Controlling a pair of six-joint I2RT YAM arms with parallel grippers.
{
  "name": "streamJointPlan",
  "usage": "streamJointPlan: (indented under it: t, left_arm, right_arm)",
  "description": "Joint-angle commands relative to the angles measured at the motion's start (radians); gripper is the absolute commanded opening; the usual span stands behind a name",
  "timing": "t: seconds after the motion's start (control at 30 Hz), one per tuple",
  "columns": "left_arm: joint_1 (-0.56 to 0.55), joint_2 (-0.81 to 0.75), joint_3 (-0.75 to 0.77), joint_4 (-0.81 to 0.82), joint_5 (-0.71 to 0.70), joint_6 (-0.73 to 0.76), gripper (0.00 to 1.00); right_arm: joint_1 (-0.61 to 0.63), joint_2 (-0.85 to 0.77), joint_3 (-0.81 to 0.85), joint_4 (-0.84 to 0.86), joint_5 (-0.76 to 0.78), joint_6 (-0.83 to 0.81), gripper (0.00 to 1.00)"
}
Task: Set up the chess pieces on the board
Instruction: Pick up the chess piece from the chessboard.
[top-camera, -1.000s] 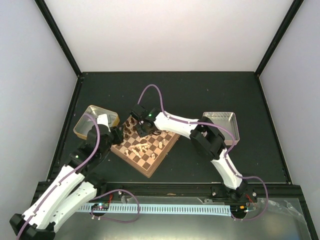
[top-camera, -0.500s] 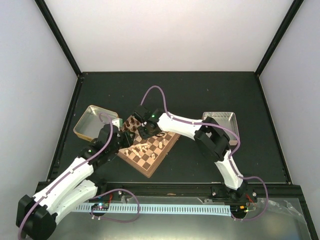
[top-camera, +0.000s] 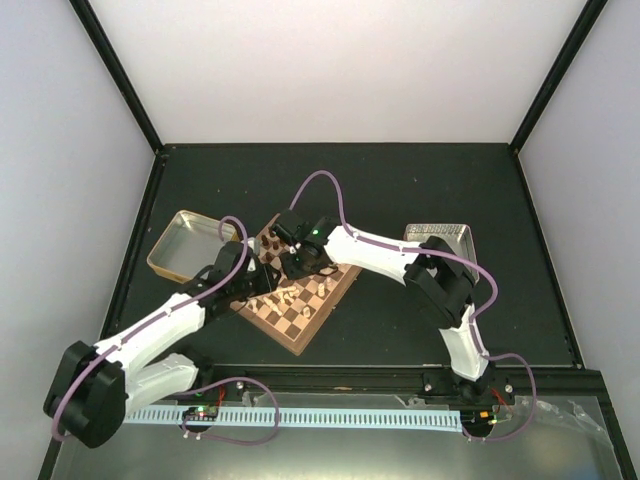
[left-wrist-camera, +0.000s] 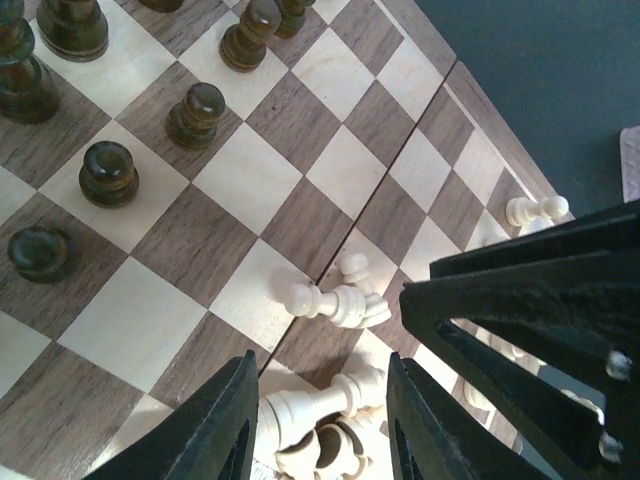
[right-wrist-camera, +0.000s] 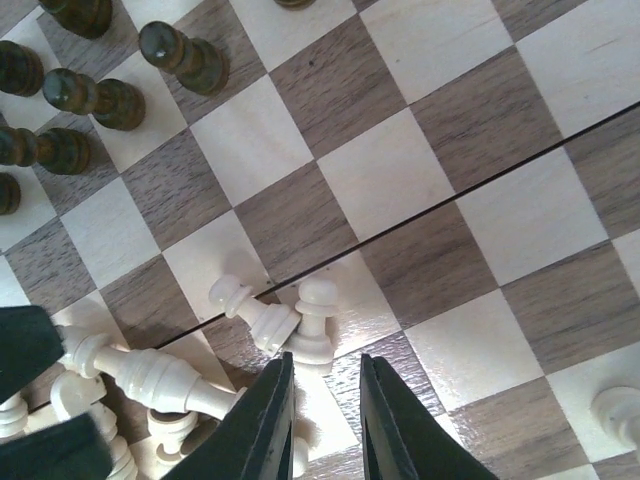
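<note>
The board (top-camera: 318, 308) lay turned at an angle in the middle of the dark tabletop (top-camera: 400, 190), and the job looked roughly half done. The dark pieces (left-wrist-camera: 195, 112) stood upright in rows along one side, though not every one appeared centred on its square. The pale pieces (right-wrist-camera: 150, 375) were mostly toppled in a loose heap near the board's centre seam, with a few strays nearer the opposite edge, so that whole side had yet to be stood up and ranked. The left gripper (left-wrist-camera: 320, 370) hung over the heap with its fingers parted around a lying pale piece (left-wrist-camera: 320, 402); whether they actually pinched it I could not tell. The right gripper (right-wrist-camera: 327, 362) hovered beside two pale pawns (right-wrist-camera: 300, 325), its fingers only narrowly apart and holding nothing.
</note>
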Motion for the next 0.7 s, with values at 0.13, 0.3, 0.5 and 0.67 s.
streamJointPlan:
  t: [0.13, 0.3, 0.5, 0.67]
  left_arm:
    - [0.02, 0.089, 0.047, 0.13, 0.001, -0.058, 0.35]
    - [0.032, 0.14, 0.04, 0.187, 0.032, -0.089, 0.34]
    - [0.05, 0.193, 0.027, 0.24, 0.069, -0.118, 0.33]
    - [0.06, 0.236, 0.017, 0.26, 0.093, -0.124, 0.31]
  right_arm:
    - [-0.001, 0.015, 0.001, 0.025, -0.036, 0.016, 0.2]
    - [-0.001, 0.032, 0.001, 0.031, -0.041, 0.016, 0.19]
    - [-0.002, 0.048, -0.014, 0.046, -0.052, 0.021, 0.19]
    - [-0.003, 0.054, -0.03, 0.054, -0.045, 0.025, 0.17]
